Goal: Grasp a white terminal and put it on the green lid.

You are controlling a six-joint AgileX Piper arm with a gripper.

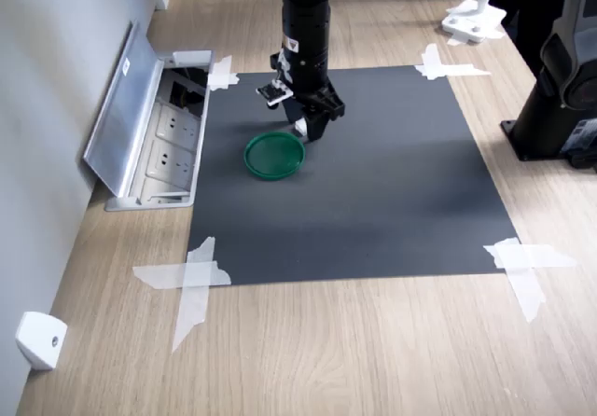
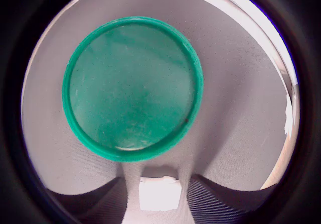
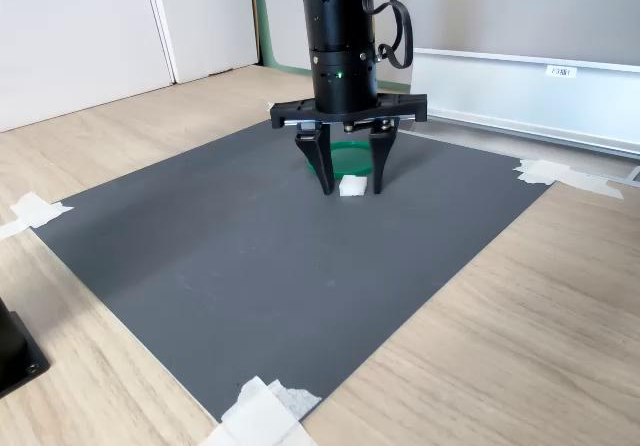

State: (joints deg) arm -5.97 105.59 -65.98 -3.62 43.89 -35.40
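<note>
I see the gripper [image 3: 350, 188] spread, the white terminal [image 3: 351, 185] between its fingers on the mat [image 3: 250, 266] at the second exterior view's centre — squarish, no clear long axis. The green lid [image 2: 133, 88] lies just beyond, empty — the first exterior view hides the terminal.

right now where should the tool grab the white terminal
Grip the white terminal across its two opposite side faces, coming straight down from above. It lies low on the dark mat beside the green lid, already between the open fingers of the tool, so closing there should hold it.
</note>
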